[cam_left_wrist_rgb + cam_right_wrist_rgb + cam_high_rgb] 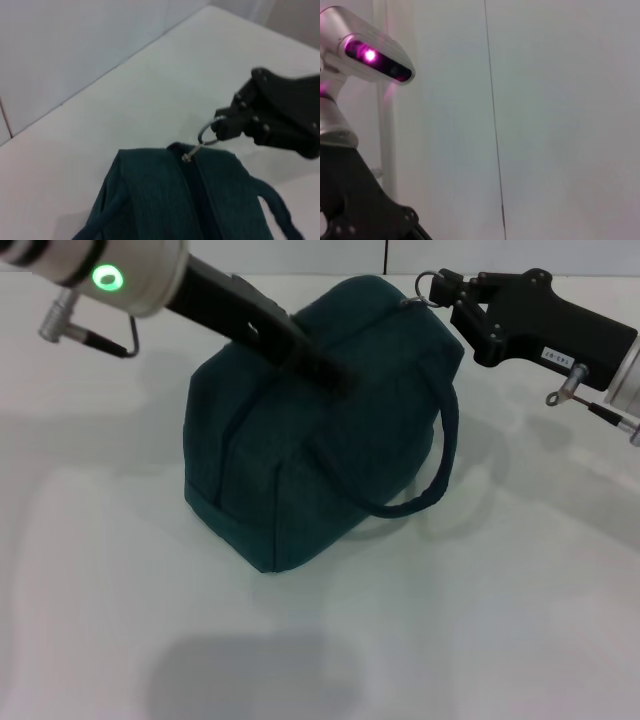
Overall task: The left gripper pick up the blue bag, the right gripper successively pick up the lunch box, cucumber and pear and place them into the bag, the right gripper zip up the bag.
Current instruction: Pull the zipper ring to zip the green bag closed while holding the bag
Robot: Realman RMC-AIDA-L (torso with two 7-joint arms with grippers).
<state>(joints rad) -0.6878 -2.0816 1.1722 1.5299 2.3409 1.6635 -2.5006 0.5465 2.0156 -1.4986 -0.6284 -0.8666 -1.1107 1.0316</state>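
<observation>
The blue bag (300, 450) stands zipped on the white tabletop (500, 620). The left tool (335, 380) is clamped on the bag's top near a handle. The right tool (447, 292) pinches the metal zipper ring (207, 135) at the bag's far end.

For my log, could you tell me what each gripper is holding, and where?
Right gripper pinches the bag's zipper ring; left gripper grips its top.

You've got a dark teal-blue bag (300, 470), plain; silver zipper ring (424, 285); both grippers black (335, 380) (447, 290); green ring light (107, 279); white table (500, 620).
</observation>
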